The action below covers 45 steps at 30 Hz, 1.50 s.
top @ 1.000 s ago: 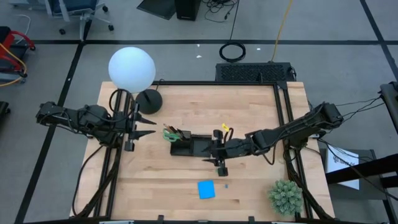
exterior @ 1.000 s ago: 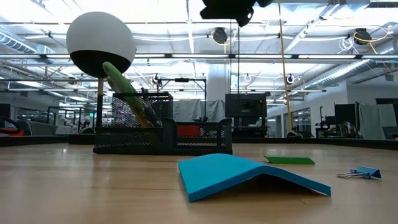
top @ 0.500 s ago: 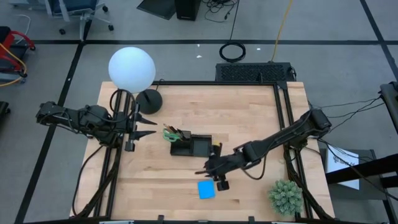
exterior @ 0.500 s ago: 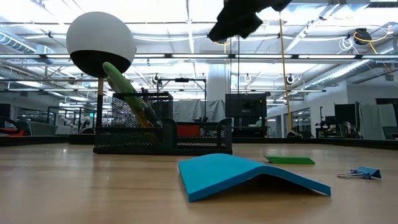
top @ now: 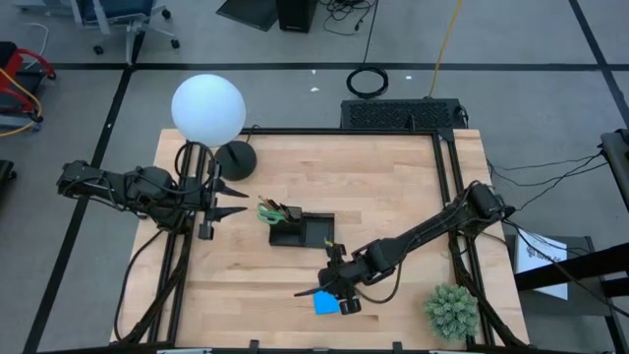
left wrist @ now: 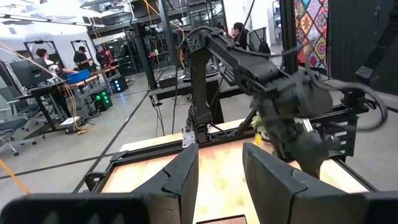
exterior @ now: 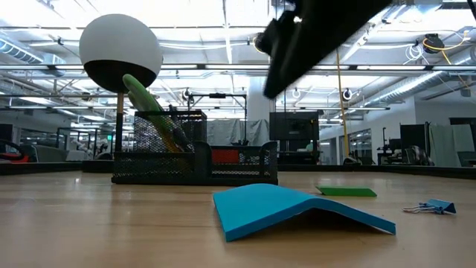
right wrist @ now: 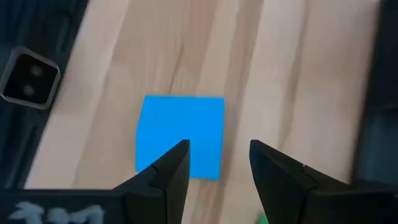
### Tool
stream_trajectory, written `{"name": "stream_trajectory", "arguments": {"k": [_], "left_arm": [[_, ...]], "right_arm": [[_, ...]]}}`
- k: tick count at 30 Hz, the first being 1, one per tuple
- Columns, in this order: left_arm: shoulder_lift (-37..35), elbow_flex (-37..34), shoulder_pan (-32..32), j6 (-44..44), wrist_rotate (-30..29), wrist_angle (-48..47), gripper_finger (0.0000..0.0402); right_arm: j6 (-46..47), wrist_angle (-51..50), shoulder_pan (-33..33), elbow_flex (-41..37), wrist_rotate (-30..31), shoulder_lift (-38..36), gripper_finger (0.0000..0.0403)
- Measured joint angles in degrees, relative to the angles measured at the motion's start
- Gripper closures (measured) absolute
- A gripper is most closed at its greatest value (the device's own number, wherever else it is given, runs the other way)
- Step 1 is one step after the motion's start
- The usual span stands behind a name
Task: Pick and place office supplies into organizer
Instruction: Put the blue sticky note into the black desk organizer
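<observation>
blue sticky-note pad (right wrist: 180,137) partly under open right end effector (right wrist: 217,163) (eraser unseen)

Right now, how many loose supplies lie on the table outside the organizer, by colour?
Blue sticky-note pad: 1
Blue binder clip: 1
Flat green piece: 1
Total: 3 loose, all outside the organizer.

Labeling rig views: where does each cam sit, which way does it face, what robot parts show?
High: overhead, straight down; both arms, table.
Low: table height, level across; blue sticky-note pad, organizer, one arm above.
Left wrist: faces the room; left gripper open.
Right wrist: faces down at pad; right gripper open.
Shared: high, low and right wrist all show the pad.
</observation>
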Motion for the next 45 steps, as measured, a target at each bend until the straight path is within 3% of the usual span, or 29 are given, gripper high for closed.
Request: {"name": "stream_trajectory", "arguments": {"k": [14,19,34,45], "left_arm": [[0.00,0.00,0.00,-1.10,-0.13,0.11,0.0270],[-0.01,0.00,0.00,-1.18,-0.26,0.12,0.0270],[-0.02,0.00,0.00,-1.22,-0.99,0.11,0.0270],[-0.02,0.00,0.00,-1.22,-1.01,0.11,0.0270]], "right_arm": [[-1.63,3.82,1.64,0.00,-1.22,0.99,0.0247],[-1.59,5.66,1.56,0.00,-4.18,1.03,0.0241],[-1.42,7.63,3.00,0.00,-3.79,1.11,0.0091],[-1.49,6.14,3.35,-0.02,-1.42,2.09,0.0036]]}}
